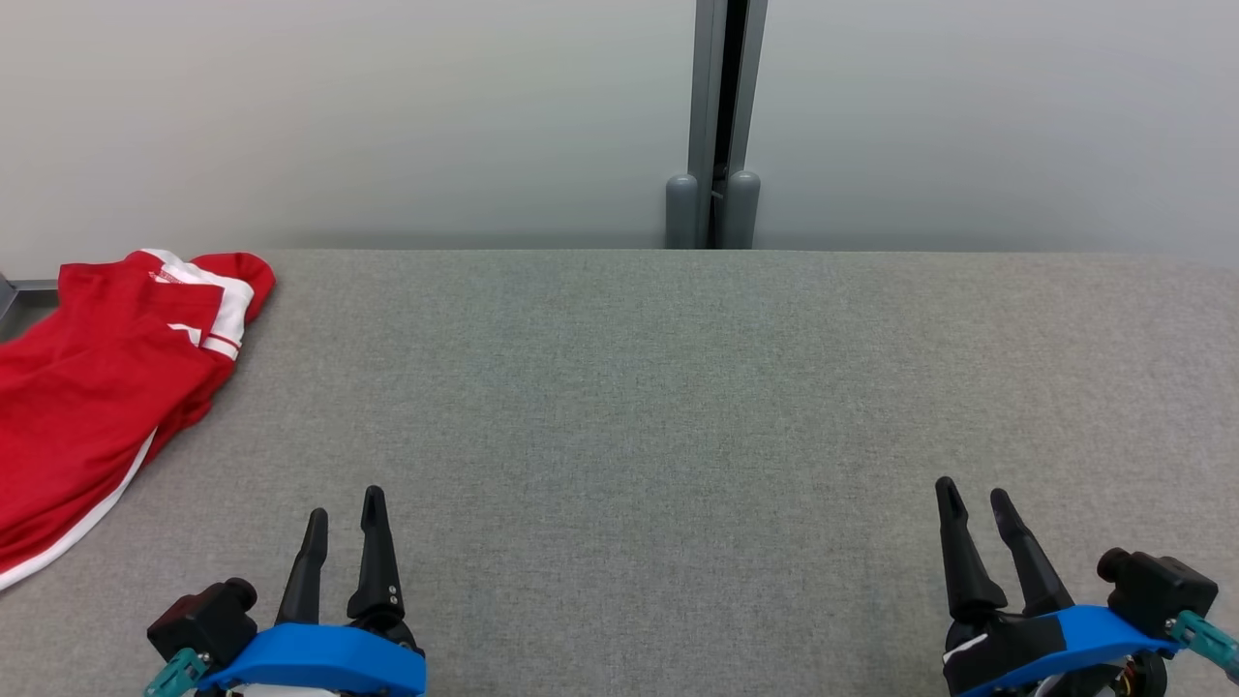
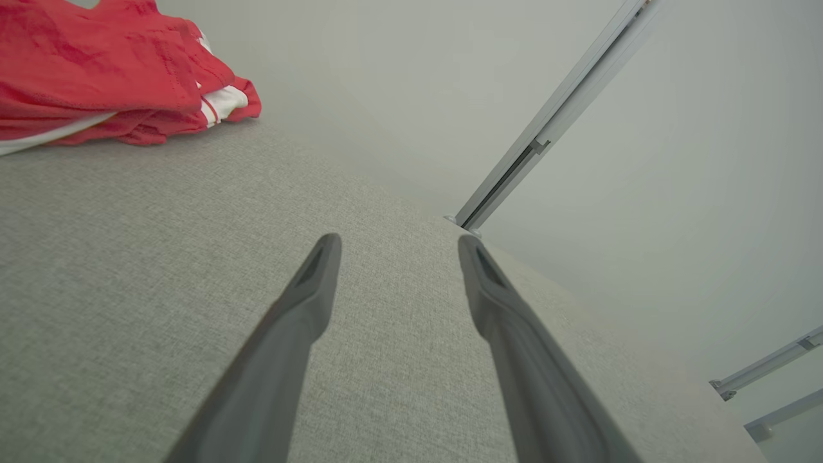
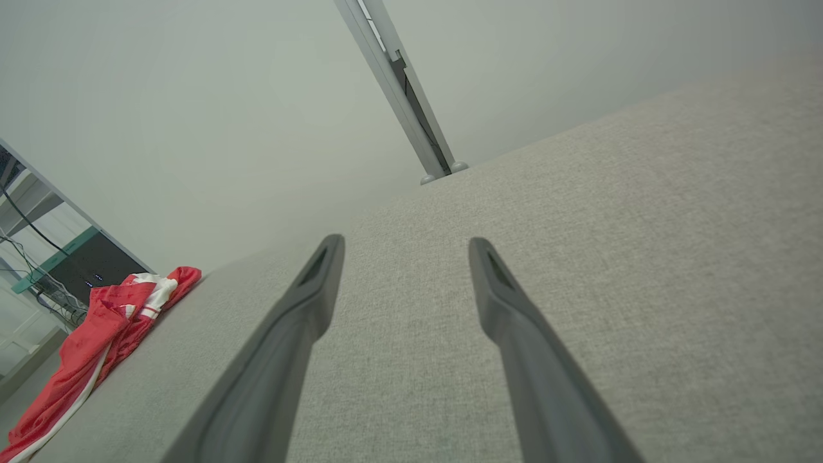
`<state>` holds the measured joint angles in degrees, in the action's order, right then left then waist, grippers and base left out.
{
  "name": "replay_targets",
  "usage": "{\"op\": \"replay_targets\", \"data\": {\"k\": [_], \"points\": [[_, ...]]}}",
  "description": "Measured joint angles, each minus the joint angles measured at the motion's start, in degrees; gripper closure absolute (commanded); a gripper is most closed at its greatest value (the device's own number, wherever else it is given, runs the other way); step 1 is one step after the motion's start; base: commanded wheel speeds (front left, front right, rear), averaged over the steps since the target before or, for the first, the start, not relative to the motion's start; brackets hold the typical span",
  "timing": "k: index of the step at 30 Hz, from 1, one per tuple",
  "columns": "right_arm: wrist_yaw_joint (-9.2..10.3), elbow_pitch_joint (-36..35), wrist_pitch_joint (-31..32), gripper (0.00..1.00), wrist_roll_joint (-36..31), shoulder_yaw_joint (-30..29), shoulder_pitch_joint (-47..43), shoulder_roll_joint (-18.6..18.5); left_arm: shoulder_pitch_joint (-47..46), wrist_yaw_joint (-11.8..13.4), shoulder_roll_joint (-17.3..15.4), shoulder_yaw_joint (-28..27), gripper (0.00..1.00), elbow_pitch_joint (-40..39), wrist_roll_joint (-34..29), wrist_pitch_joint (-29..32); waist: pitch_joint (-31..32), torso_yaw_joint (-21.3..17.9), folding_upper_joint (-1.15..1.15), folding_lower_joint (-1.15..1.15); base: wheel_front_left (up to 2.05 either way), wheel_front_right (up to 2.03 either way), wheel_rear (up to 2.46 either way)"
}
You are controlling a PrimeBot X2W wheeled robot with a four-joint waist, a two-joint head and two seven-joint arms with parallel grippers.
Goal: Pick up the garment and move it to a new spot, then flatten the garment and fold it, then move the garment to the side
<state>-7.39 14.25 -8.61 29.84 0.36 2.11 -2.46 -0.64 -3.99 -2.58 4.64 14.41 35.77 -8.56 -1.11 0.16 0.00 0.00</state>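
Head view: red garment [image 1: 92,387] lay bunched at 9 o'clock on gray table [image 1: 678,416]. Left gripper [image 1: 346,503] sat at 7 o'clock, fingers spread, holding nothing. Right gripper [image 1: 973,489] sat at 5 o'clock, fingers spread, holding nothing. Both were apart from garment.

The table [image 1: 678,387] wears matt, coarse-woven cloth — the garment [image 1: 87,387] is thin, perhaps synthetic, fabric.
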Motion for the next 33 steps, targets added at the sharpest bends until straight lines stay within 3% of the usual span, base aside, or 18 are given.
{"op": "replay_targets", "data": {"k": [33], "points": [[-0.02,1.5,-4.2,0.0,-18.3,1.1,-0.1,-0.1,0.5,0.5,-0.2,1.7,0.0,3.4,-13.4,-4.2,0.2,0.1,0.0,0.0,0.0,0.0,0.0]]}}
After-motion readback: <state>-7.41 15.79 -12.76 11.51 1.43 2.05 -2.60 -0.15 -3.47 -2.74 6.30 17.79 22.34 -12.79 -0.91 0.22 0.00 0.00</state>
